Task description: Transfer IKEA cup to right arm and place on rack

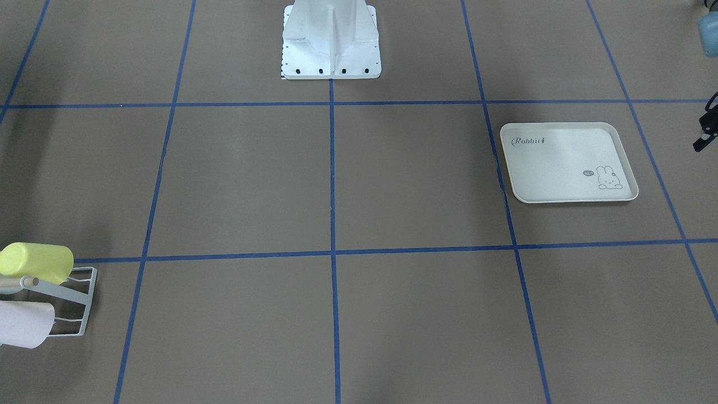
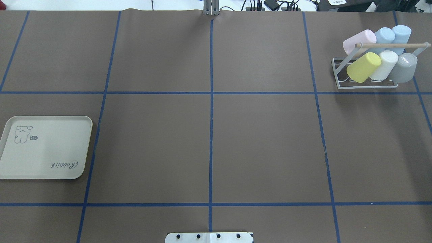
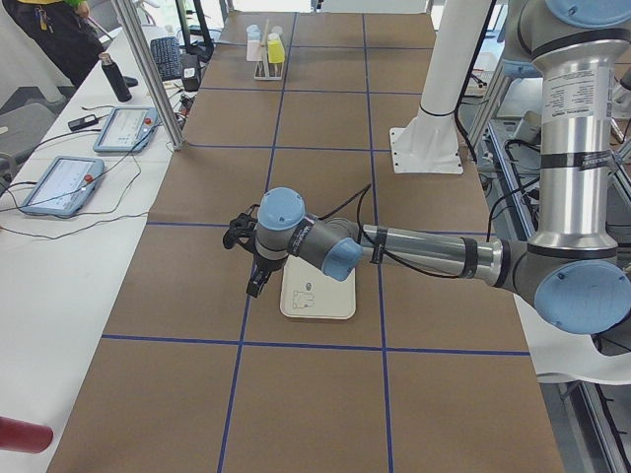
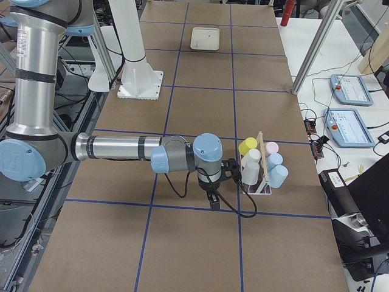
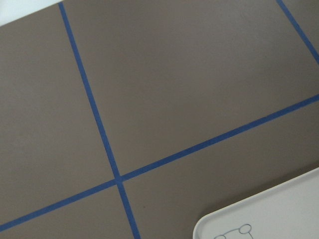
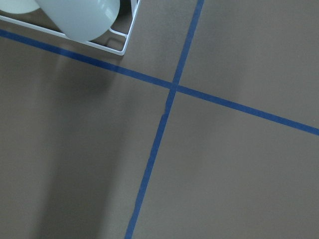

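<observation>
the rack (image 4: pixel 262 170), full of cups, sits just beyond the right gripper (image 4: pixel 211 198), whose jaws are open.

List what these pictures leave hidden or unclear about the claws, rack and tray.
- Left claw: seen only in the exterior left view, small and dark; it is open.
- Right claw: seen only in the exterior right view, also open.
- Rack: cut off by the front view's left edge; only the yellow cup shows whole there.
- Tray: only one corner in the left wrist view.
</observation>
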Motion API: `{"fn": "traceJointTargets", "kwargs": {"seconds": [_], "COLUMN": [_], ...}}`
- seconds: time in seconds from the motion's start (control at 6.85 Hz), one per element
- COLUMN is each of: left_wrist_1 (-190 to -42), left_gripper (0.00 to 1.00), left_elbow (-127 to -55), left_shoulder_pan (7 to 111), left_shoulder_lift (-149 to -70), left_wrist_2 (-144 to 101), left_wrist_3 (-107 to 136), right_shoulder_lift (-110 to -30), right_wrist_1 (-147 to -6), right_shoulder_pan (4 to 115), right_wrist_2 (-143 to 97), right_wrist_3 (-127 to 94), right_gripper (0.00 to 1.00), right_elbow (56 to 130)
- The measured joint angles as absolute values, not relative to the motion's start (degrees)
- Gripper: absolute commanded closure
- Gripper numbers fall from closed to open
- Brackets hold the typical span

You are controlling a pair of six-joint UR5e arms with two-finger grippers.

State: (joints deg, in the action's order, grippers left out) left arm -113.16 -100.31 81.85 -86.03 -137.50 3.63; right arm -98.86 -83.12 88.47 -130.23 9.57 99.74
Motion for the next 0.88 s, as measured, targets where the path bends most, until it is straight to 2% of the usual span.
{"fn": "traceJointTargets", "kwargs": {"seconds": [0.88], "left_wrist_1": [-113.0], "left_gripper": [0.01], "left_elbow": [-104.1], "left_shoulder_pan": [81.9], "left_shoulder_lift": [-86.8], "left_wrist_2": [-136.6], "left_wrist_3": [3.3], "right_shoulder_lift": [-100.8], "right_wrist_1": [-83.4], "right_shoulder_pan": [91.7], "right_wrist_2": [-130.8], "right_wrist_3": [9.7], "right_gripper": [0.00], "right_elbow": [99.2]}}
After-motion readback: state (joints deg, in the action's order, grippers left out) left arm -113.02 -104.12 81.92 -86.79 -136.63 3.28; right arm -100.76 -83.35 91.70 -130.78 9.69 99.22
